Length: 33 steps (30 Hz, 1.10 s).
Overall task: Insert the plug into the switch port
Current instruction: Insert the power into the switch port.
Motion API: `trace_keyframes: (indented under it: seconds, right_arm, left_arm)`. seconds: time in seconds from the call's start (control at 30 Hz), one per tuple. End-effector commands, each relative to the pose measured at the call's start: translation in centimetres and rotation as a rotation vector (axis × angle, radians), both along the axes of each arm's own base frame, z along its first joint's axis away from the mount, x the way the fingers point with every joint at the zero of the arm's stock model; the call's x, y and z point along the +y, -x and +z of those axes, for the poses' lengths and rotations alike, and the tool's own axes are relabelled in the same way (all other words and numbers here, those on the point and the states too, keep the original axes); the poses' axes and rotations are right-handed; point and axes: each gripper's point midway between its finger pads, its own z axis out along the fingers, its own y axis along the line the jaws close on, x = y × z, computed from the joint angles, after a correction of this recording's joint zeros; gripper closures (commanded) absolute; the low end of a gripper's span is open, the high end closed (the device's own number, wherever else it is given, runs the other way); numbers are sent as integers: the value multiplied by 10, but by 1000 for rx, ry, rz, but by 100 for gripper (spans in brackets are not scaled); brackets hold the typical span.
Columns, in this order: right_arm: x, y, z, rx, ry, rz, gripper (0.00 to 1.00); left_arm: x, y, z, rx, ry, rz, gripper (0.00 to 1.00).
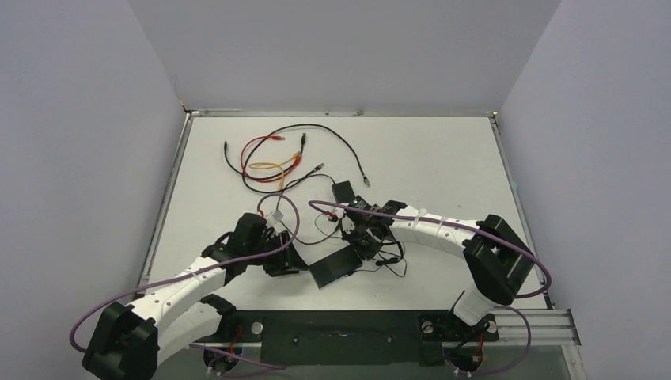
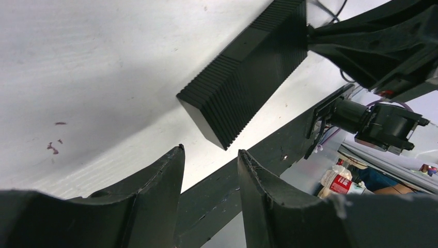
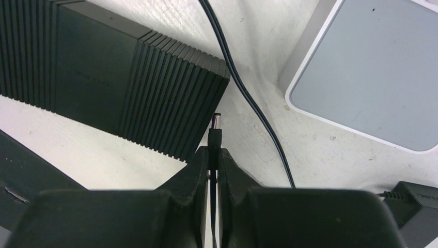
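The left pincer point(image 2: 210, 151) sits toward the near edge of the worktop point(image 1: 443, 158), left of the middle. Its jaws stand partly apart with nothing between them (only white surface and the dark rail point(image 1: 340, 332) show through the gap). It faces the left end of the switch point(image 1: 336, 267).

The switch is a flat black box with ribbed ends. It lies flat near the near edge, about midway across. Its long axis runs slantwise, the right end a little farther from that edge than the left. Its port face does not show in any view.

At the switch's right end is the plug point(image 3: 215, 126), a small dark barrel. It is pinched between the tips of the right pincer point(image 3: 213, 150), whose jaws are closed tight on it. The plug's long axis runs in line with the fingers. Its tip points away from the wrist at the ribbed corner of the switch, just beside it (touching or not, I cannot tell).

A black cable point(image 3: 248, 98) passes to the right of the plug. Beyond the cable lies a light grey pad point(image 3: 372, 67) with a white rim. A black adapter brick point(image 1: 343, 191) rests farther in, near the middle. Loose red, yellow and black leads point(image 1: 269, 166) are tangled toward the far left corner.

The worktop is white, and plain grey walls point(image 1: 332, 47) enclose it on three sides.
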Motion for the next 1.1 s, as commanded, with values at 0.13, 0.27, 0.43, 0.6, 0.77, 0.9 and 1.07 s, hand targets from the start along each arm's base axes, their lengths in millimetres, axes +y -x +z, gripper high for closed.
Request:
trace_keyframes:
  seconds: [0.13,0.27,0.43,0.6,0.77,0.9,1.07]
  right_arm:
    - [26,-3,1,-7,-84,-31,100]
    - [29,-3,0,-5,-92,-34,100]
    - [33,4,-3,7,-104,-23,100]
    - [39,14,-5,18,-120,-12,100]
    - [47,25,-6,26,-144,-7,100]
    - [54,37,-6,31,-157,1,100]
    - [69,57,-3,34,-183,38,100]
  left_arm:
    - [-10,5,-7,42,74,0,60]
    - [-16,5,-11,67,105,-8,60]
    - [-22,0,-15,83,122,-8,60]
    - [-20,-5,-23,93,88,8,60]
    - [-15,-14,-24,78,45,45,60]
    - [-9,-25,-20,60,31,85,60]
    - [0,-39,-14,34,29,128,60]
